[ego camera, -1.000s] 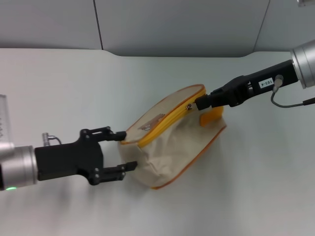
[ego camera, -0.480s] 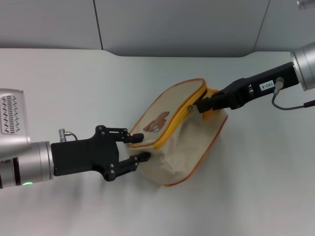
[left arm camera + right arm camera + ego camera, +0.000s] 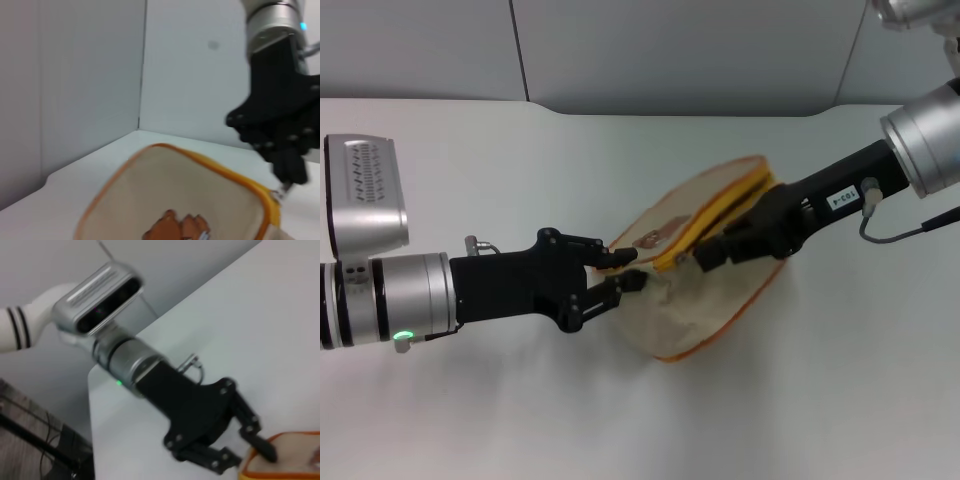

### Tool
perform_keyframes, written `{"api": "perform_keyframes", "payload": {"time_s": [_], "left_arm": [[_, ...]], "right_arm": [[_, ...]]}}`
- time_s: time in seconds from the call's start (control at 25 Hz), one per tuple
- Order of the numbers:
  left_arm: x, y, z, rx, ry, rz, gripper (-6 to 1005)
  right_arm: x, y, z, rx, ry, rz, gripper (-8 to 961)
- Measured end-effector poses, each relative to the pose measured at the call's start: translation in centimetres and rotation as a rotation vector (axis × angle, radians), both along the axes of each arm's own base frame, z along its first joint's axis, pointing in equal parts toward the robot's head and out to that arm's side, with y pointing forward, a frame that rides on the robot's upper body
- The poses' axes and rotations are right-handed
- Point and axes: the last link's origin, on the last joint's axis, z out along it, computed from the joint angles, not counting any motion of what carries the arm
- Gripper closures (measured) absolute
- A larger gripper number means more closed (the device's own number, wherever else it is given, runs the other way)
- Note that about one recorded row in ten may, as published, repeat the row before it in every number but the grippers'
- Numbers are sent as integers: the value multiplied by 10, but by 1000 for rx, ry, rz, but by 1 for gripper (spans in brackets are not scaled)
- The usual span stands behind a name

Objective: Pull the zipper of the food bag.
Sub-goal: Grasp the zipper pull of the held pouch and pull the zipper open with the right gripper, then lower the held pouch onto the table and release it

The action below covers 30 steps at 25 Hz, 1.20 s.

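The beige food bag (image 3: pixel 705 295) with orange piping lies tilted at the table's middle. Its bear print (image 3: pixel 648 239) faces up. The orange-yellow zipper (image 3: pixel 725 203) curves along its top edge. My right gripper (image 3: pixel 708 258) is shut on the zipper's pull, near the track's left end. The pull is hidden in the head view. In the left wrist view the right gripper (image 3: pixel 285 177) pinches the small silver pull tab (image 3: pixel 276 193) at the bag's (image 3: pixel 200 195) edge. My left gripper (image 3: pixel 628 270) is closing on the bag's left end. It also shows in the right wrist view (image 3: pixel 247 452), at the bag's corner (image 3: pixel 287 460).
The white table (image 3: pixel 470 160) runs back to a grey wall (image 3: pixel 670 50). My left arm (image 3: pixel 420 295) reaches in from the left and my right arm (image 3: pixel 880 170) from the upper right.
My right gripper has slid left along the zipper from near its far end to near its left end. My left gripper has moved right and is closing on the bag's end. The bag has shifted right.
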Motion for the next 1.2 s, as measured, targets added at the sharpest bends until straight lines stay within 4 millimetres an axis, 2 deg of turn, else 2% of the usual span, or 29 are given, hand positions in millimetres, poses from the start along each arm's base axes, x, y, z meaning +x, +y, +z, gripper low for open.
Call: {"api": "perform_keyframes", "payload": {"time_s": [0.32, 0.48, 0.72, 0.8, 0.92, 0.96, 1.0, 1.04, 1.16, 1.2], "left_arm": [[0, 1, -1, -1, -15, 34, 784], [-4, 0, 0, 2, -16, 46, 793], [-15, -1, 10, 18, -26, 105, 798], [-26, -2, 20, 38, -38, 160, 800], [-34, -2, 31, 70, -49, 187, 871], [-38, -4, 38, 87, -63, 197, 828], [-46, -8, 54, 120, -90, 205, 785], [-46, -8, 54, 120, -90, 205, 742], [-56, -12, 70, 151, -92, 214, 634], [-61, -17, 80, 164, -113, 218, 613]], "right_arm": [[-1, -2, 0, -13, 13, 5, 951], [5, 2, 9, 28, 53, -54, 951], [26, 8, 26, 144, 135, -151, 827], [34, 9, 34, 214, 197, -158, 789], [50, 3, 45, 309, 313, -141, 733], [53, 0, 47, 336, 343, -129, 714], [65, -8, 50, 397, 397, -109, 695], [65, -8, 50, 397, 397, -109, 676], [81, -21, 44, 450, 449, -93, 620], [90, -33, 37, 453, 478, -64, 574]]}}
